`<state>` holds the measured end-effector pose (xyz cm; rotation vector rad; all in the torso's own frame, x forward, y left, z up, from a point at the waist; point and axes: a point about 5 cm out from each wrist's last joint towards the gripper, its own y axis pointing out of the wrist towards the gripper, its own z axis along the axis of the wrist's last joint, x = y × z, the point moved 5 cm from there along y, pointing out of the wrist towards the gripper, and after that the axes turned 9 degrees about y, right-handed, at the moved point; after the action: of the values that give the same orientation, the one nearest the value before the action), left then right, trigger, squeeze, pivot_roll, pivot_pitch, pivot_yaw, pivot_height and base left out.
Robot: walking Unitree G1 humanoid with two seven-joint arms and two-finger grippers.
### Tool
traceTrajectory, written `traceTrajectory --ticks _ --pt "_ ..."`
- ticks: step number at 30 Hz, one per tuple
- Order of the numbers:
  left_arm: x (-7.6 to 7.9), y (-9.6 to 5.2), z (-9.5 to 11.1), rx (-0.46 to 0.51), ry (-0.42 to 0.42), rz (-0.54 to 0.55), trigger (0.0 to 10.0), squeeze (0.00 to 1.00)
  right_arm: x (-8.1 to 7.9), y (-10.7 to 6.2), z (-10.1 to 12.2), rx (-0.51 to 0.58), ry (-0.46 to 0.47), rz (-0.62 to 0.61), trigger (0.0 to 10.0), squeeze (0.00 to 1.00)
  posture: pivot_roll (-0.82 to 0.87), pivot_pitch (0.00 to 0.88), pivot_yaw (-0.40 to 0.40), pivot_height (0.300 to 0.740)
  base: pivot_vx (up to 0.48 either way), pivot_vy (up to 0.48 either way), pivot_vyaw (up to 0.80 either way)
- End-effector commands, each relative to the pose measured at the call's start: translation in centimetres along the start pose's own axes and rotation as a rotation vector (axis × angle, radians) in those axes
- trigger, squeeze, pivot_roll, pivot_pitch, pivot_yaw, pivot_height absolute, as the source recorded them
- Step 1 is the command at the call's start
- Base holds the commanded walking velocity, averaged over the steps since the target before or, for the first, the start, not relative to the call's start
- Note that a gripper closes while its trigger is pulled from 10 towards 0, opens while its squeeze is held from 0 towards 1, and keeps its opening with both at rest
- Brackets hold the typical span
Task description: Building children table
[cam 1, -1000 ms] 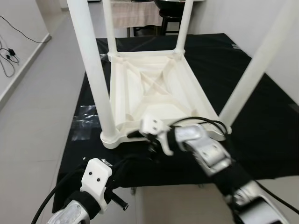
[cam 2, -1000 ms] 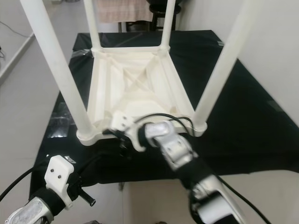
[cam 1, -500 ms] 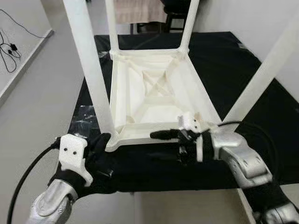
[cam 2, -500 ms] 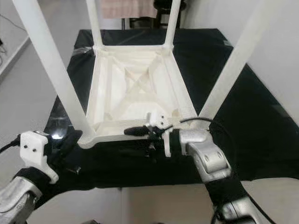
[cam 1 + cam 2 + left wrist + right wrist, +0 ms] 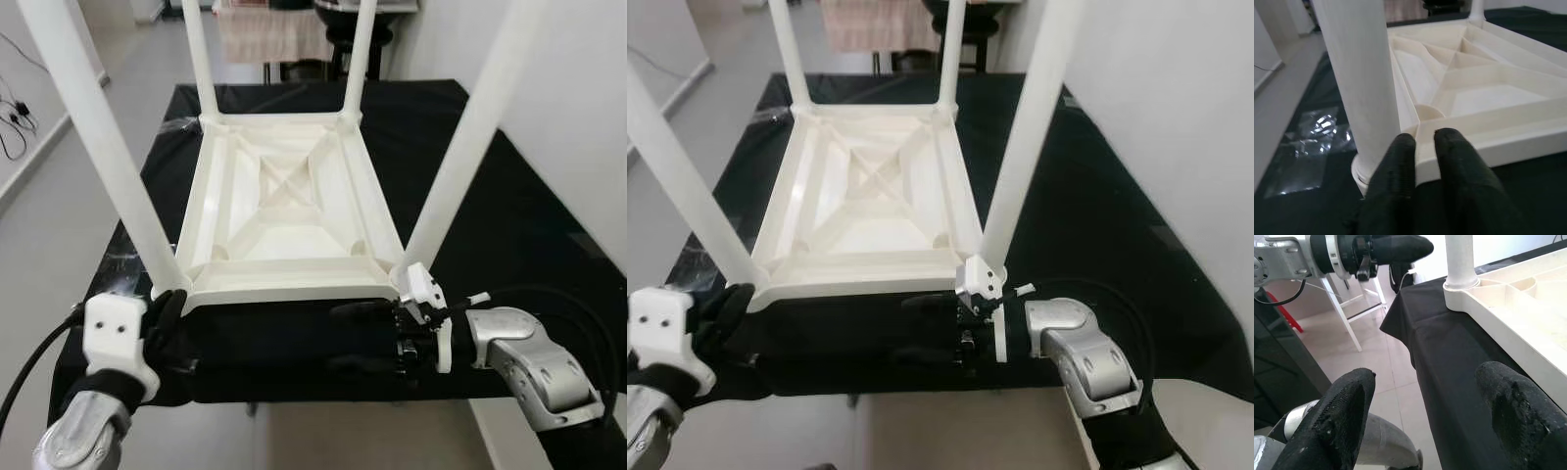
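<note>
A white children's table [image 5: 284,211] lies upside down on a black-covered worktop [image 5: 519,225], its legs pointing up. My left gripper [image 5: 173,305] is at the front-left corner, beside the base of the front-left leg [image 5: 108,157]. In the left wrist view its fingers [image 5: 1400,152] lie close together, tips against the white rim [image 5: 1498,142]. My right gripper [image 5: 345,338] hangs open in front of the front rim, below the front-right leg [image 5: 470,127], fingers pointing left with nothing between them. The right wrist view shows its two pads [image 5: 1347,401] wide apart over the black cloth.
A shiny plastic patch [image 5: 125,250] lies on the cloth at the left edge. Behind the worktop stand a dark stool [image 5: 355,34] and a hanging cloth [image 5: 274,34]. A white wall runs along the right. Cables [image 5: 15,127] hang against the wall at the left.
The camera has shifted. My right gripper has moved a little right and up in front of the front rim. My left gripper has come up to the front-left corner.
</note>
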<state>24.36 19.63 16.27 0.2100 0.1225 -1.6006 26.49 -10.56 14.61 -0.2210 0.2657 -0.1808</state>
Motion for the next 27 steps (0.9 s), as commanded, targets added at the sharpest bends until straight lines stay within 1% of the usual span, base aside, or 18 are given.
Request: traceTrajectory --ticks 1,2,3,5,9,11,13,20,22,27 --pt "-1.1 -0.3 0.5 0.022 0.021 0.060 10.0 1.00 -0.3 0.4 0.2 -0.005 -0.004 0.012 10.0 0.00 0.06 0.103 -0.016 0.740 0.000 0.000 0.00" --pt "-1.1 -0.3 0.5 0.022 0.021 0.060 10.0 1.00 -0.3 0.4 0.2 -0.005 -0.004 0.012 10.0 0.00 0.06 0.103 -0.016 0.740 0.000 0.000 0.00" --pt "-1.7 -0.4 0.4 0.021 0.035 0.087 10.0 1.00 -0.3 0.4 0.1 -0.008 -0.002 0.006 10.0 0.00 0.06 0.103 -0.016 0.740 0.000 0.000 0.00" --pt "-2.3 -0.6 0.2 0.012 0.051 0.119 10.0 1.00 -0.3 0.3 0.0 -0.012 0.003 -0.005 10.0 0.00 0.05 0.104 -0.015 0.740 0.000 0.000 0.00" --pt "-2.5 -1.0 -0.2 0.000 0.057 0.135 10.0 1.00 -0.4 0.2 -0.1 -0.014 0.008 -0.009 10.0 0.00 0.05 0.106 -0.017 0.740 0.000 0.000 0.00" --pt "-2.7 -1.4 -0.8 -0.019 0.056 0.155 10.0 1.00 -0.5 0.0 -0.4 -0.016 0.016 -0.015 10.0 0.00 0.05 0.106 -0.017 0.740 0.000 0.000 0.00" --pt "-2.7 -1.5 -1.1 -0.025 0.058 0.159 10.0 1.00 -0.5 -0.1 -0.4 -0.017 0.019 -0.017 10.0 0.00 0.05 0.106 -0.017 0.740 0.000 0.000 0.00" --pt "-3.2 -1.3 -1.1 -0.014 0.057 0.164 10.0 1.00 -0.5 0.0 -0.3 -0.015 0.019 -0.018 10.0 0.00 0.05 0.104 -0.023 0.740 0.000 0.000 0.00" --pt "-3.8 -0.6 -0.8 0.003 0.063 0.182 10.0 1.00 -0.5 0.2 -0.1 -0.010 0.016 -0.016 10.0 0.00 0.05 0.104 -0.022 0.740 0.000 0.000 0.00" --pt "-4.1 -0.1 -0.7 0.006 0.059 0.196 10.0 1.00 -0.7 0.4 0.1 -0.003 0.013 -0.012 10.0 0.00 0.05 0.105 -0.022 0.740 0.000 0.000 0.00"
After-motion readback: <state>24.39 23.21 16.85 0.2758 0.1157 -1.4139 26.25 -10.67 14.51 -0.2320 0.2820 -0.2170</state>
